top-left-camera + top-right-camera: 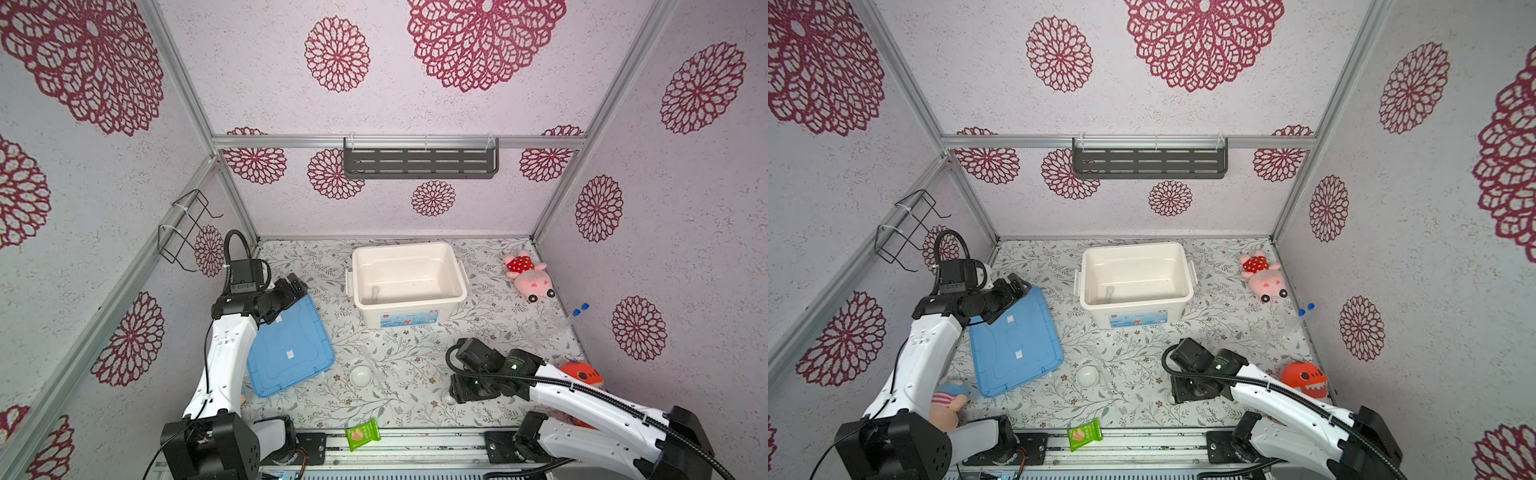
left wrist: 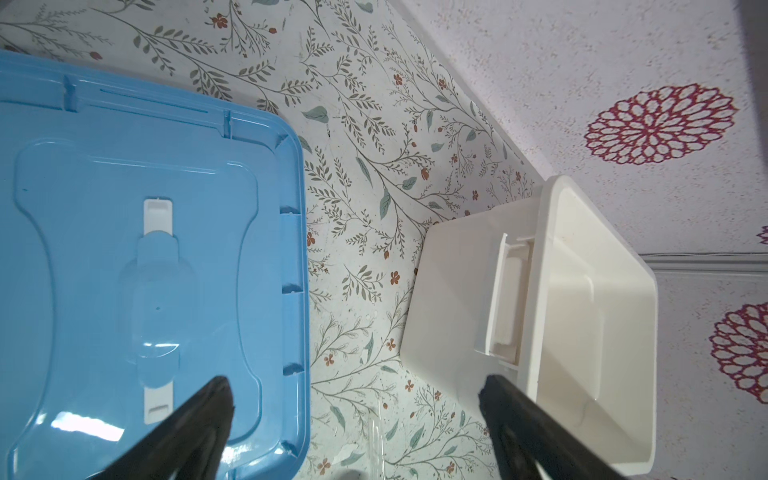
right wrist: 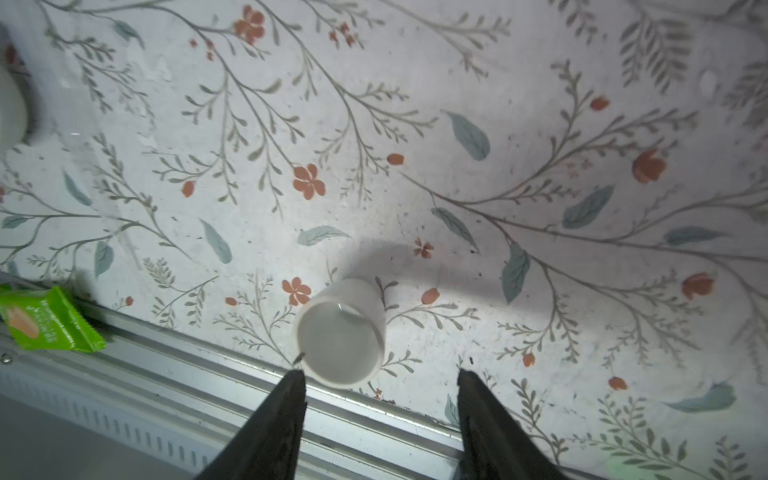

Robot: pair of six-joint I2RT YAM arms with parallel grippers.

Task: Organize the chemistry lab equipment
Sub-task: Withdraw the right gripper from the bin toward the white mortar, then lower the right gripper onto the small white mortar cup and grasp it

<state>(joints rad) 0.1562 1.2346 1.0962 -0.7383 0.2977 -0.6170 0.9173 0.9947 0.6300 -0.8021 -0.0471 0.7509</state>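
1. The bin (image 1: 409,282) stands open at the back middle of the table (image 1: 419,353). Something faint and clear lies on its floor; I cannot tell what.
2. The lid (image 1: 291,353) lies flat to the bin's front left, apart from it.
3. The left gripper (image 2: 355,386) hovers over the back part of the lid. Its jaws are spread wide and hold nothing.
4. The right gripper (image 3: 381,374) is low to the bin's front right, at the table's front edge. Its jaws are parted and grip nothing.
5. The small cup stands upright just ahead of the right fingertips (image 3: 291,399), its mouth toward the wrist camera. One fingertip is very near its rim; I cannot tell whether they touch.
6. The round dish (image 1: 360,376) sits in front of the bin, just off the lid's near corner.
7. A thin glass tube (image 1: 369,360) lies beside the round dish, on the side toward the bin. It is hard to trace against the pattern.
8. Two capped tubes (image 1: 579,311) lie to the bin's right, by the side wall.
9. A pig toy (image 1: 525,274) lies to the bin's right near the back. An orange toy (image 1: 1304,380) sits to the bin's front right.
10. The packet (image 1: 363,434) rests on the rail well in front of the bin.
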